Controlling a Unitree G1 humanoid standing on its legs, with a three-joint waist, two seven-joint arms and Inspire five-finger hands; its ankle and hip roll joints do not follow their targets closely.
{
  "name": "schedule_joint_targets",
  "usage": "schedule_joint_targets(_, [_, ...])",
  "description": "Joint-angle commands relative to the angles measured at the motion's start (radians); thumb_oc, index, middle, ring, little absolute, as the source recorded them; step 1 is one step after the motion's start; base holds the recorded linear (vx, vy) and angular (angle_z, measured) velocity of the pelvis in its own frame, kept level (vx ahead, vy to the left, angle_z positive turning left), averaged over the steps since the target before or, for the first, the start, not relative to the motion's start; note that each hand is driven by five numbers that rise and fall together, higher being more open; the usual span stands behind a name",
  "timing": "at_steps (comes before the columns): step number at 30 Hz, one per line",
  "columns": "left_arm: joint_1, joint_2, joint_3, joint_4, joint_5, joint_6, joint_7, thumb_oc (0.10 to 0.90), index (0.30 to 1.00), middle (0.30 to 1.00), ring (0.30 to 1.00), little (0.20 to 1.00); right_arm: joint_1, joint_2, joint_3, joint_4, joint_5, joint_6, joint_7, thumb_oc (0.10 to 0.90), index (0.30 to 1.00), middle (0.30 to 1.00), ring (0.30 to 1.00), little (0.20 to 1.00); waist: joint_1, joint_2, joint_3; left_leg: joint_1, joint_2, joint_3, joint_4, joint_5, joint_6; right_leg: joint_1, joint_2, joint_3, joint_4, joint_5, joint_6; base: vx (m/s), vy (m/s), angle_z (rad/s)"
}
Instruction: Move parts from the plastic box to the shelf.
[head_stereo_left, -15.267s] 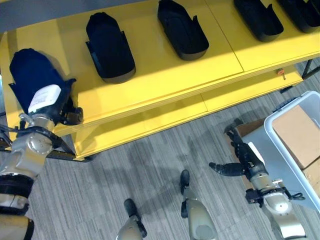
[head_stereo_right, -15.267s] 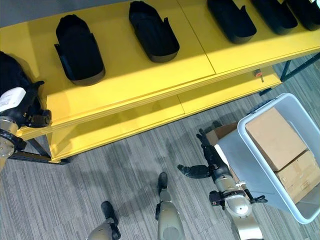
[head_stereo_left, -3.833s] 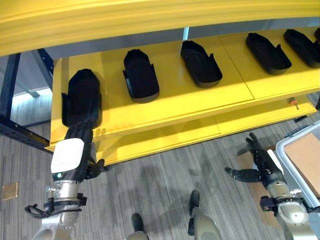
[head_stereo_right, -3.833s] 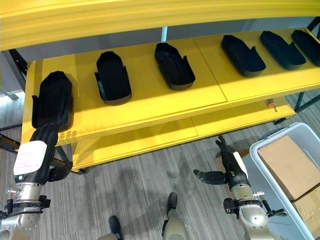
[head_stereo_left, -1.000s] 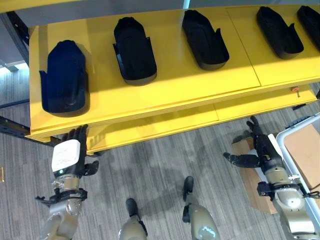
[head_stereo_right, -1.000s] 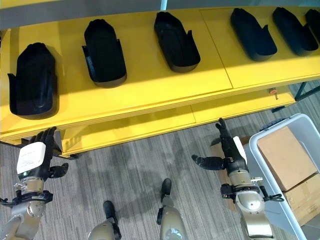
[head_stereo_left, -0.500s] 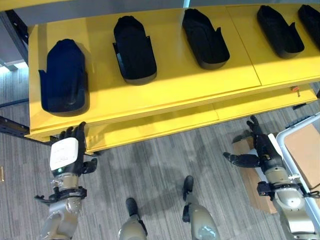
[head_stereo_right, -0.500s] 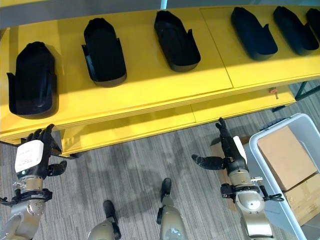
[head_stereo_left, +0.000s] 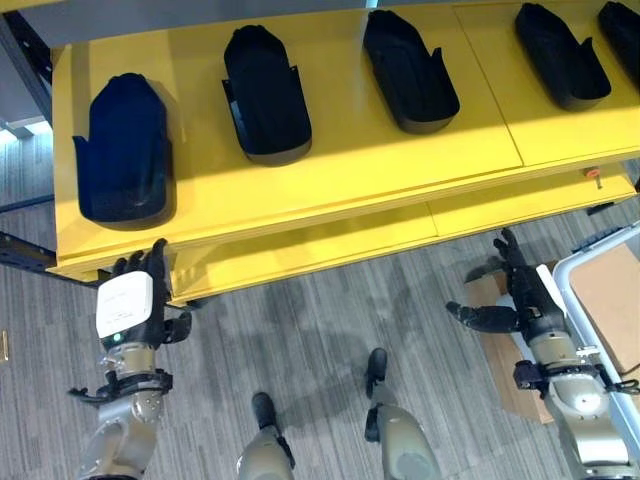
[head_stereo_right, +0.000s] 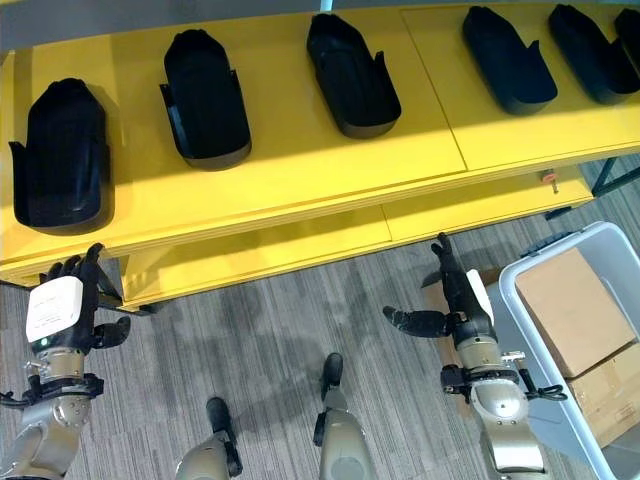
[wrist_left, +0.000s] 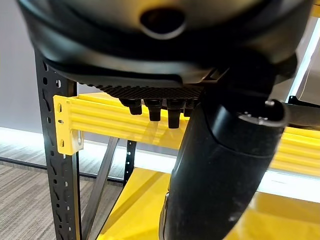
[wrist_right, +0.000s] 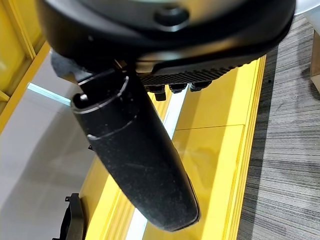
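Several black moulded parts lie in a row on the yellow shelf; the leftmost part sits near the shelf's left end, with others to its right. My left hand is open and empty, hanging just below the shelf's front edge under the leftmost part. Its thumb and straight fingers face the yellow shelf beam. My right hand is open and empty above the floor, left of the plastic box. No loose part shows in the box.
Cardboard boxes fill the plastic box at the lower right. A flat piece of cardboard lies on the floor beside it. A lower yellow shelf level juts out under the top one. A dark upright post carries the rack's left end.
Fifteen seconds ago my left hand held a part at the shelf's left end; that part now lies there and the hand is empty. Over the last second it stayed still.
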Motion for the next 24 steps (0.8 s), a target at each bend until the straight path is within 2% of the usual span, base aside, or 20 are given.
schedule_joint_targets(1, [-0.071,0.127,0.107,-0.021,0.014,-0.007,0.087,0.9,1.0,1.0,1.0,1.0,-0.074,-0.035,-0.049,-0.097,-0.009,-0.082,-0.041,0.9,1.0,1.0,1.0,1.0,-0.02,-0.013,-0.025,-0.098,-0.026,-0.074,0.143,-0.096,0.063,0.091,-0.066,-0.047,0.058,-0.138,0.066,0.0,0.0,0.0])
schedule_joint_targets(8, [-0.058,0.131,0.128,-0.048,0.028,-0.006,0.089,0.9,1.0,1.0,1.0,1.0,-0.078,-0.031,-0.042,-0.096,-0.007,-0.083,-0.036,0.9,1.0,1.0,1.0,1.0,-0.019,-0.009,-0.034,-0.093,-0.029,-0.077,0.138,-0.096,0.064,0.097,-0.066,-0.047,0.055,-0.139,0.065,0.0,0.0,0.0])
schedule_joint_targets(24, [0.01,0.118,0.136,-0.142,0.034,-0.053,0.055,0.9,1.0,1.0,1.0,1.0,-0.08,-0.023,-0.048,-0.099,-0.01,-0.079,-0.041,0.9,1.0,1.0,1.0,1.0,-0.012,0.001,-0.045,-0.08,-0.032,-0.087,0.129,-0.092,0.067,0.111,-0.069,-0.051,0.052,-0.141,0.065,0.0,-0.001,0.0])
